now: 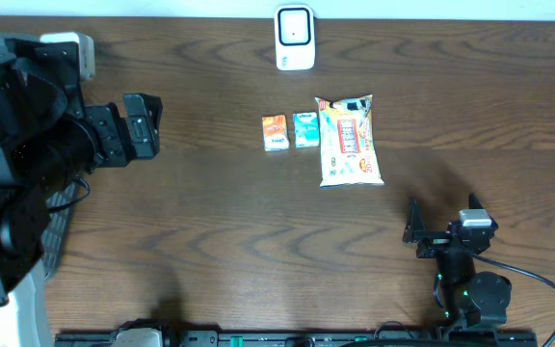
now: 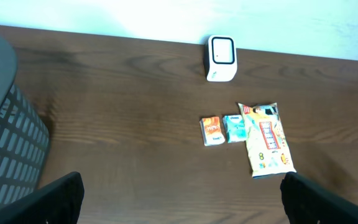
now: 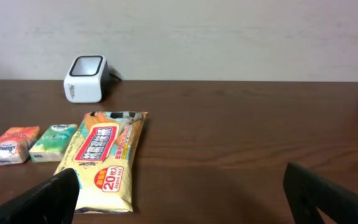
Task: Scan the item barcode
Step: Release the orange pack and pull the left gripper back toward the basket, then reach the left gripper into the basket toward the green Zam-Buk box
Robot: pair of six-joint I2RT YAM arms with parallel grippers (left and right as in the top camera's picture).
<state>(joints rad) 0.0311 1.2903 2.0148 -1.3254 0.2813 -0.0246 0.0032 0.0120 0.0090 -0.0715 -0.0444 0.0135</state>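
Three items lie in a row mid-table: a small orange pack (image 1: 275, 132) (image 2: 212, 130) (image 3: 11, 144), a small teal pack (image 1: 305, 128) (image 2: 234, 127) (image 3: 53, 140) and a larger yellow wipes pack (image 1: 349, 141) (image 2: 268, 140) (image 3: 107, 158). A white barcode scanner (image 1: 295, 39) (image 2: 221, 58) (image 3: 86, 78) stands behind them at the far edge. My left gripper (image 1: 152, 125) (image 2: 182, 205) hovers open at the left, well away from the items. At the near right my right gripper (image 1: 443, 214) (image 3: 182, 199) is open and points toward the far edge, right of the wipes pack. Neither holds anything.
A grey slatted basket (image 2: 5, 124) (image 1: 61, 207) stands at the table's left side under the left arm. A pale wall rises behind the far table edge. Dark wood table (image 1: 220, 241) stretches between the items and the front edge.
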